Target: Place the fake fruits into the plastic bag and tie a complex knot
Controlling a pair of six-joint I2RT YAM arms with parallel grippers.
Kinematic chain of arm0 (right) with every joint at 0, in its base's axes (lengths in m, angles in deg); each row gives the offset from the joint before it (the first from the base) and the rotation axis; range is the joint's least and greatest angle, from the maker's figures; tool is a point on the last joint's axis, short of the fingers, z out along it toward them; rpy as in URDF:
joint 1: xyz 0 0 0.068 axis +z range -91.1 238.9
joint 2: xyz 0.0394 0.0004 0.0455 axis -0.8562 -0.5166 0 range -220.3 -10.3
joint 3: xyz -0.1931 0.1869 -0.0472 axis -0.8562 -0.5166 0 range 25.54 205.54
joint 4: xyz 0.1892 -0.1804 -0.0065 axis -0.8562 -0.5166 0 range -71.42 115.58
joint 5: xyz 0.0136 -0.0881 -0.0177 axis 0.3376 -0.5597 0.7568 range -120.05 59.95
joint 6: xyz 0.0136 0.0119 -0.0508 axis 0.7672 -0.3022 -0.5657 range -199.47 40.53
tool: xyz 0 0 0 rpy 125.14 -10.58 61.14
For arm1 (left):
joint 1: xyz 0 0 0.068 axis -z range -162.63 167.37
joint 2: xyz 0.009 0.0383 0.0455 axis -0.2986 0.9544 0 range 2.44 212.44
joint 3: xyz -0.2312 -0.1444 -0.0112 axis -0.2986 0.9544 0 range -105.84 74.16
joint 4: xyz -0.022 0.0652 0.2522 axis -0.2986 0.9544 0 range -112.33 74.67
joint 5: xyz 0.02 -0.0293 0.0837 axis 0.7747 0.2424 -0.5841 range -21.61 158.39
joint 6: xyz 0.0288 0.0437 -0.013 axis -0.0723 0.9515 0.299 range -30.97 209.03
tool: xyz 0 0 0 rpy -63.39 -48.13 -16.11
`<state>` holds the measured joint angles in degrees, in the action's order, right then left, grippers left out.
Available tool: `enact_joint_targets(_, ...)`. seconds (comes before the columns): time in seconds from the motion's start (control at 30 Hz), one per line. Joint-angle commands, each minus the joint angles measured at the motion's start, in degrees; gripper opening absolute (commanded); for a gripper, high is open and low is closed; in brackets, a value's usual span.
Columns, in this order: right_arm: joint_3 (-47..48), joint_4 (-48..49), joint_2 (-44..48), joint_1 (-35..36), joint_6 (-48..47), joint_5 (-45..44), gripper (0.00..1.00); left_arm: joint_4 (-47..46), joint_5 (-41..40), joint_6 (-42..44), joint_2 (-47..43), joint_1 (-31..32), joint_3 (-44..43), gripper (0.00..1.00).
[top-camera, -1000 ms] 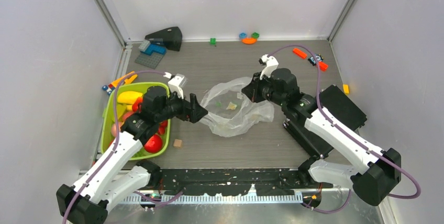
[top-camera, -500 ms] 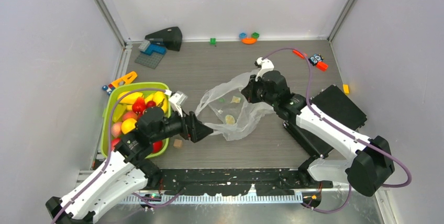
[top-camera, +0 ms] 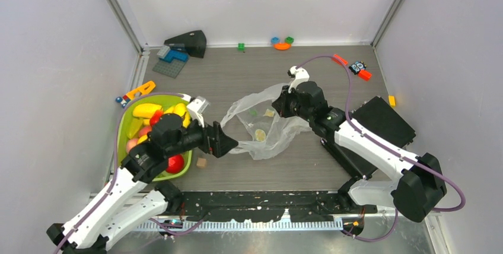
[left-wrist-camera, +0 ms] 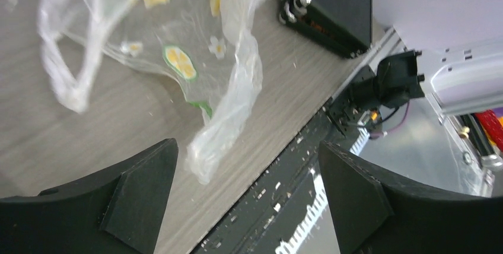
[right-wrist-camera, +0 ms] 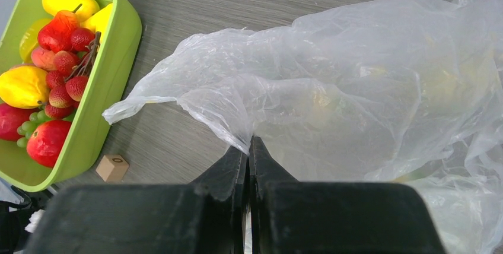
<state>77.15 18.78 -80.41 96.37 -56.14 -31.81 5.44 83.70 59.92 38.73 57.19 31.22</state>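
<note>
The plastic bag lies crumpled mid-table, thin and clear with small fruit prints. My right gripper is shut on its upper edge, and in the right wrist view the gripper pinches a fold of the bag. My left gripper hovers open at the bag's near-left side. In the left wrist view its fingers stand wide apart with nothing between, and the bag lies ahead. The fake fruits sit in the lime-green tray. No knot is in view.
A small tan block lies just right of the tray. Toy bricks, a black wedge and a grey plate sit along the back. Orange pieces lie at the back right. A black box stands beside the bag.
My left arm swung from beside the tray down toward the bag's near-left edge, its jaws spreading slightly wider. My right gripper sank a little, still holding the bag.
</note>
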Motion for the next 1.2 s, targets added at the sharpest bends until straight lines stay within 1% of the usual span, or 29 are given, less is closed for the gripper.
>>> enact_joint_targets(0.0,-0.2,3.5,1.6,0.5,0.4,0.5,0.05,6.3,-4.2,5.6,1.2,-3.5,-7.3,0.94)
enact_joint_targets(0.07,-0.5,3.7,1.7,0.6,0.4,0.5,0.05,10.8,-4.5,7.2,2.5,-7.7,-10.4,0.95)
enact_joint_targets(0.17,-0.8,3.8,2.0,0.7,0.3,0.5,0.05,16.4,-6.6,10.7,5.3,-15.7,-13.0,0.95)
enact_joint_targets(0.27,-0.9,3.8,2.5,0.7,0.2,0.5,0.05,20.6,-12.3,12.7,6.3,-24.8,-12.9,0.97)
enact_joint_targets(0.4,-1.8,4.8,3.6,0.7,0.4,0.9,0.05,22.0,-21.0,14.3,6.5,-31.4,-12.2,0.96)
enact_joint_targets(0.43,-1.9,5.2,3.7,0.7,0.5,0.9,0.05,21.9,-22.4,14.2,6.8,-32.9,-11.6,0.96)
enact_joint_targets(0.5,-2.2,5.6,3.8,0.7,0.6,0.9,0.05,21.0,-25.1,10.6,7.4,-36.8,-9.7,0.99)
enact_joint_targets(0.53,-2.4,5.8,3.9,0.7,0.6,2.7,0.05,20.0,-24.4,8.8,7.4,-40.4,-7.8,0.99)
enact_joint_targets(0.6,-2.8,6.5,4.1,0.7,0.8,3.8,0.05,17.2,-24.6,4.8,5.8,-44.4,-4.2,0.99)
enact_joint_targets(0.7,-3.6,6.5,4.8,0.6,0.8,4.3,0.05,13.9,-27.5,-0.8,3.1,-46.8,0.6,0.99)
enact_joint_targets(0.77,-3.9,6.5,5.5,0.7,0.7,4.4,0.05,12.9,-29.0,-3.1,2.5,-48.0,2.1,0.99)
enact_joint_targets(0.9,-4.4,7.8,7.0,0.7,0.4,4.7,0.05,13.7,-31.1,-4.6,4.8,-51.3,2.6,0.99)
enact_joint_targets(1.07,-4.8,9.0,7.2,0.7,0.8,5.4,0.05,13.8,-37.9,-5.9,4.8,-52.7,3.4,0.99)
enact_joint_targets(1.17,-4.8,9.3,6.8,0.6,0.9,6.0,0.05,10.7,-36.0,-5.7,6.0,-54.3,4.8,0.99)
